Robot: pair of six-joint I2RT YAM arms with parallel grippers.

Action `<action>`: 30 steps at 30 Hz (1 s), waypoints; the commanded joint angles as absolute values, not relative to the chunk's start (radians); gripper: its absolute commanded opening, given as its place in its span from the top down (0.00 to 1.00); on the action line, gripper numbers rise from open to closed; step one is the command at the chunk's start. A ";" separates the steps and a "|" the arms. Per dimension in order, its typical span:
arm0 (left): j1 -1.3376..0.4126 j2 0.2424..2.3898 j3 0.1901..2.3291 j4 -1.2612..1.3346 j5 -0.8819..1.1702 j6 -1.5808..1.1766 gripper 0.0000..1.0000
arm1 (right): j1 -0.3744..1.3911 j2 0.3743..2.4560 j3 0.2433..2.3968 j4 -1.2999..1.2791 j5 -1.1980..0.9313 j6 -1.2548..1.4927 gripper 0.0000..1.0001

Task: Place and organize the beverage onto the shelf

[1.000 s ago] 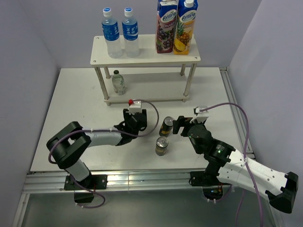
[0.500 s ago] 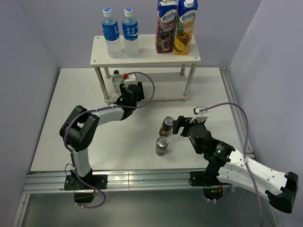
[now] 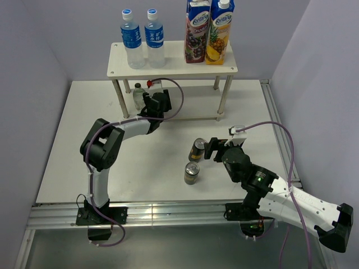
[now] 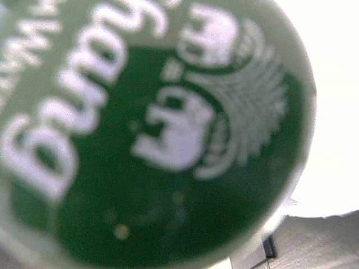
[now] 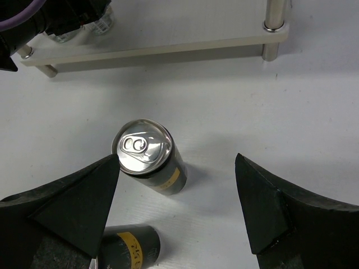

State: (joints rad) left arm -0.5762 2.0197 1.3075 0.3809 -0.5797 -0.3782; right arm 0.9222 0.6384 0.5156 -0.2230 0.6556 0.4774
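Grasping a green-capped bottle (image 4: 157, 134) in the left end effector (image 3: 152, 105), at the lower board of the shelf (image 3: 174, 67), just beside the other green-capped bottle (image 3: 139, 96). With the right end effector (image 5: 176, 162) released, fingers spread above and to one side of an upright can (image 5: 148, 154) on the worktop (image 3: 84, 140), not touching it. Near it, a second can (image 3: 192, 172). On the top board, two water bottles (image 3: 131, 39).

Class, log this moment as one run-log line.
left gripper: holding green-capped bottle at shelf lower tier | right gripper: open above and to one side of upright can | second can: on table
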 commanded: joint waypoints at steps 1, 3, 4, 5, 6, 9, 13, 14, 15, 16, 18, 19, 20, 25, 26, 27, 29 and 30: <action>-0.575 1.988 1.338 0.468 -0.571 -0.364 0.60 | 0.913 0.638 0.509 -0.176 0.657 0.472 0.10; -0.577 1.973 1.324 0.472 -0.572 -0.359 0.46 | 0.913 0.637 0.509 -0.176 0.657 0.474 0.10; -0.577 1.968 1.307 0.472 -0.574 -0.357 0.37 | 0.913 0.637 0.508 -0.175 0.657 0.474 0.10; -0.578 1.962 1.301 0.471 -0.575 -0.357 0.33 | 0.913 0.637 0.508 -0.176 0.657 0.474 0.10; -0.580 1.957 1.293 0.471 -0.574 -0.357 0.31 | 0.913 0.637 0.508 -0.175 0.657 0.477 0.10; -0.586 1.937 1.261 0.477 -0.574 -0.356 0.23 | 0.914 0.637 0.505 -0.172 0.657 0.476 0.10; -0.603 1.904 1.214 0.477 -0.581 -0.360 0.06 | 0.913 0.637 0.506 -0.173 0.661 0.477 0.10; -0.607 1.896 1.206 0.471 -0.590 -0.360 0.05 | 0.914 0.637 0.506 -0.175 0.661 0.477 0.10; -0.620 1.881 1.187 0.474 -0.595 -0.357 0.02 | 0.914 0.634 0.506 -0.175 0.664 0.477 0.10; -0.627 1.872 1.177 0.476 -0.600 -0.356 0.01 | 0.913 0.634 0.506 -0.178 0.667 0.480 0.10; -0.646 1.846 1.157 0.474 -0.610 -0.359 0.01 | 0.913 0.632 0.506 -0.176 0.669 0.480 0.10; -0.650 1.836 1.140 0.471 -0.612 -0.364 0.01 | 0.914 0.632 0.506 -0.178 0.669 0.479 0.10; -0.653 1.826 1.129 0.469 -0.615 -0.373 0.01 | 0.913 0.632 0.505 -0.178 0.669 0.480 0.10; -0.687 1.747 1.042 0.466 -0.647 -0.390 0.01 | 0.913 0.634 0.506 -0.178 0.673 0.482 0.10; -0.699 1.735 1.028 0.463 -0.656 -0.396 0.01 | 0.914 0.634 0.506 -0.176 0.658 0.476 0.10; -0.706 1.709 0.997 0.460 -0.664 -0.403 0.01 | 0.913 0.634 0.506 -0.170 0.646 0.468 0.10; -0.722 1.659 0.965 0.446 -0.673 -0.425 0.01 | 0.914 0.638 0.502 -0.157 0.605 0.457 0.09; -0.729 1.640 0.928 0.443 -0.676 -0.433 0.01 | 0.914 0.644 0.502 -0.149 0.588 0.451 0.09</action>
State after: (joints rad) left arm -0.7063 1.7283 0.9813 0.4282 -0.6369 -0.3908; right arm 0.9218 0.6388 0.5148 -0.2092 0.6308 0.4728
